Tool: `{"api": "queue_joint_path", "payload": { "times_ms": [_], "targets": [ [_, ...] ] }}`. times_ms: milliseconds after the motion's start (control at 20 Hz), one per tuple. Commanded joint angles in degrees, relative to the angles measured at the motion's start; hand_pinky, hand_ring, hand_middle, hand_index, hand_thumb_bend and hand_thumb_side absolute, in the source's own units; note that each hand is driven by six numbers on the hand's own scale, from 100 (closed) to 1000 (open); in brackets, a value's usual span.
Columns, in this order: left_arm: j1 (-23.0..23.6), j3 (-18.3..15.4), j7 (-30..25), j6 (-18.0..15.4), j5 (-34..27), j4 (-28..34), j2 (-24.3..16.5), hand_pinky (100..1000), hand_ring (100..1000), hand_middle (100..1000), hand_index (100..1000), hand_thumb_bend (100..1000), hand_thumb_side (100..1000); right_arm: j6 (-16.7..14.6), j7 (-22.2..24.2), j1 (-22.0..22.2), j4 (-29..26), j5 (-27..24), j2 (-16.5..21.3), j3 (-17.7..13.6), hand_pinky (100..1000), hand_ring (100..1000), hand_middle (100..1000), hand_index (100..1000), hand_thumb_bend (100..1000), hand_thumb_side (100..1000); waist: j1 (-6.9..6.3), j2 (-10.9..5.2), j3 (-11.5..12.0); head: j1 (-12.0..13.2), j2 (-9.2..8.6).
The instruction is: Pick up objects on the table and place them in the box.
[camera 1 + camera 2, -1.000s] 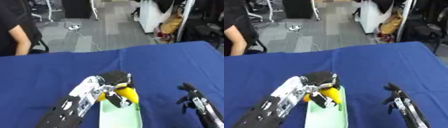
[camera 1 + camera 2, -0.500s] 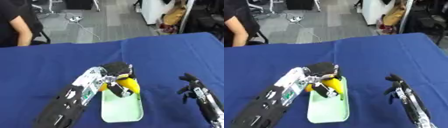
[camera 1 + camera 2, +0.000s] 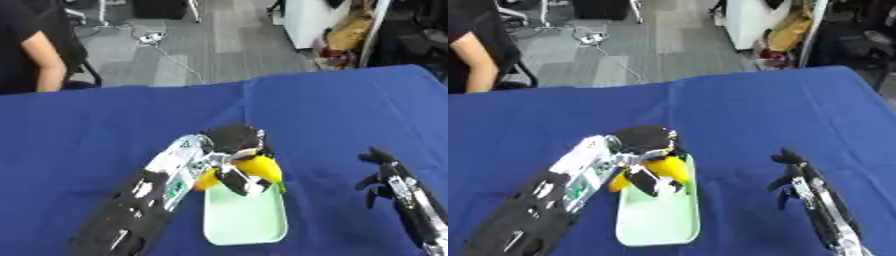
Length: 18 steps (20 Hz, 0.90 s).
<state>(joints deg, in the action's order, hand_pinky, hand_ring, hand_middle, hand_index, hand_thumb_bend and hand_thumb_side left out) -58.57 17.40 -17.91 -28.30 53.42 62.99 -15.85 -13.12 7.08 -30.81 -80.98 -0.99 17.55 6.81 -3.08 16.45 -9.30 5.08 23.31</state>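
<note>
Left hand (image 3: 234,150) is curled around 1 yellow thing (image 3: 261,169) above the green box's (image 3: 245,225) far end; let go crooked and it could roll out. Right hand (image 3: 381,172), right of the box, hangs relaxed.

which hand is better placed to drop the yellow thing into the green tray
Left. The left hand is already curled round the yellow object above the far end of the green tray. The right hand hangs off to the side, holding nothing.

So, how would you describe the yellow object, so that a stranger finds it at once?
On the blue table, find the pale green rectangular tray near the front. At its far end the black left hand curls round a yellow, banana-like object, the only yellow thing there.
</note>
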Motion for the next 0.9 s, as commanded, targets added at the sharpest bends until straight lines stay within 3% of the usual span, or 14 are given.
{"api": "queue_joint_path", "payload": {
  "times_ms": [50, 900],
  "targets": [
    [-1.0, -0.5, 0.1, -1.0, 0.0, 0.4, -0.1, 613, 686, 739, 765, 100, 626, -0.1, 0.1, -0.4, -0.6, 0.1, 0.1, -0.1, 310, 551, 831, 961, 100, 902, 0.38, -0.91, -0.1, 0.5, -0.78],
    [-0.7, -0.4, 0.7, -1.9, -0.7, 0.6, 0.0, 661, 730, 775, 779, 100, 615, -0.1, 0.0, -0.4, -0.6, 0.1, 0.0, -0.1, 309, 550, 830, 961, 100, 903, 0.54, -0.95, 0.1, 0.3, -1.19]
  ]
}}
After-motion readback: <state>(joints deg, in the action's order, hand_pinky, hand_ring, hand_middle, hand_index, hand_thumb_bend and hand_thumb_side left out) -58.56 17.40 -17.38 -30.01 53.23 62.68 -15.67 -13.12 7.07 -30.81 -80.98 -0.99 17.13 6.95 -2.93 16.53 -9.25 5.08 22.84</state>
